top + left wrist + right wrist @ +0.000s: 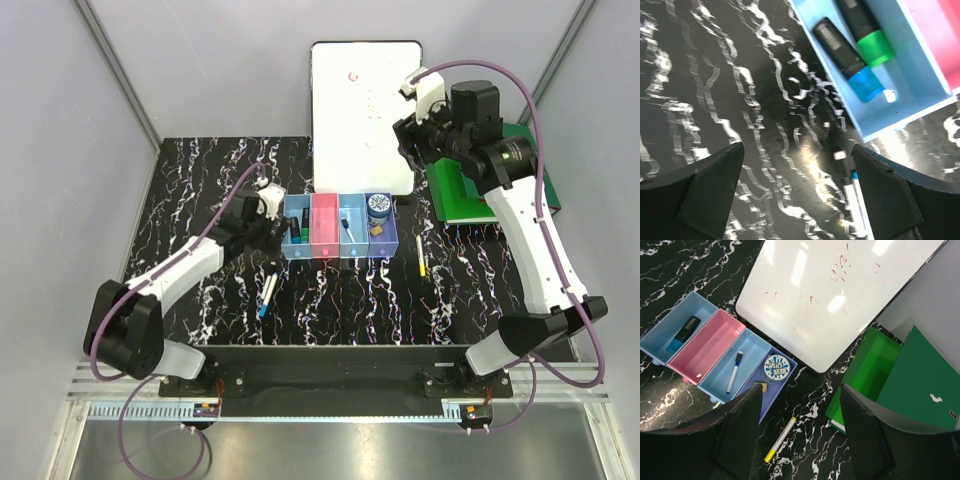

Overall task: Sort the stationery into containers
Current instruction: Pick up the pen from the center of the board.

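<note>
Yellow-ended pen (780,439) just beside containers (705,347) (apart)

**Containers** (325,254): four joined translucent bins in a row running 9 to 3 o'clock: light blue, pink, light blue, purple-blue.
- **First bin** (920,90): green-black marker (866,31) and blue-black marker (844,59), lying side by side.
- **Third bin** (752,352): slim white pen (734,371) with a dark cap.
- **Fourth bin** (390,246): round blue tub, flat, with a tiny tan block (760,386) just beside it.

**Loose on worktop:**
- yellow-ended pen (421,253), at 3 o'clock of the row.
- blue-ended pen (266,295), at 7 o'clock of the row.
</note>
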`<action>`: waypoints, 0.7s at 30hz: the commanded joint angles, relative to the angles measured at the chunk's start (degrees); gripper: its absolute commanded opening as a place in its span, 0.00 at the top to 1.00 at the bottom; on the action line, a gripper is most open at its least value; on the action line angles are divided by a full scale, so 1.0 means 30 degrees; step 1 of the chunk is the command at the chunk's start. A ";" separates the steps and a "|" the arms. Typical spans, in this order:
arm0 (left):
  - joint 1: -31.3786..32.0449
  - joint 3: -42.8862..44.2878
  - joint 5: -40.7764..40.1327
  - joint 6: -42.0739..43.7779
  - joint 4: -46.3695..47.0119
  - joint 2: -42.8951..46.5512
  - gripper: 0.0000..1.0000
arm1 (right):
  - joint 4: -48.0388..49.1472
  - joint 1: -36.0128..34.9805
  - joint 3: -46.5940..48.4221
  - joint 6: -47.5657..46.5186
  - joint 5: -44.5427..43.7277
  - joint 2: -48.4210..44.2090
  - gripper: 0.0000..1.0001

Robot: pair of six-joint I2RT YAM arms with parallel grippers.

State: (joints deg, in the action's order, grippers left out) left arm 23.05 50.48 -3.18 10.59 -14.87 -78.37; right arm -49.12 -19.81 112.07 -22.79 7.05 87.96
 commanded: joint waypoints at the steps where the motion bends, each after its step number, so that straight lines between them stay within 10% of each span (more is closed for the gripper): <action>1: -0.0387 0.1452 0.2520 -0.2587 -0.0812 -0.1470 0.05 | -0.0706 0.0013 -0.0238 0.0094 -0.1674 -0.0199 0.29; 21: -0.0915 0.1105 0.1732 -0.4495 -0.3919 -0.3907 0.24 | -0.0501 0.0013 0.0231 0.0300 -0.1910 0.0064 0.29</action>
State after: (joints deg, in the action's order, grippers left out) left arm 20.56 54.26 2.72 -1.50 -26.04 -91.29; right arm -51.96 -19.81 110.98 -22.52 2.35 88.05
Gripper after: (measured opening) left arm 0.764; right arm 0.710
